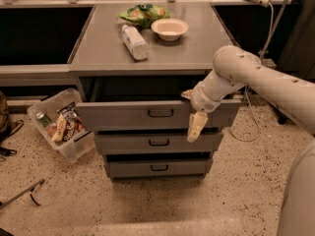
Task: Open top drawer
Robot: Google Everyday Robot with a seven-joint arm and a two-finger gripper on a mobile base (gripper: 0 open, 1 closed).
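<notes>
The top drawer (123,116) is the widest of three grey drawers, with a small black centre pull handle (160,113). It stands pulled out from under the grey cabinet top, with a dark gap behind its front. My gripper (192,110) is at the right part of this drawer's front, right of the handle. One cream finger (197,126) hangs down in front of the drawer face, and the other fingertip (186,94) shows just above its top edge. The fingers are spread apart. The white arm (256,77) reaches in from the right.
Two narrower drawers (158,142) sit below. On the cabinet top (103,48) lie a plastic bottle (134,42), a white bowl (170,28) and a green bag (143,14). A clear bin of snacks (61,124) stands on the floor at left. A cable (246,127) hangs at right.
</notes>
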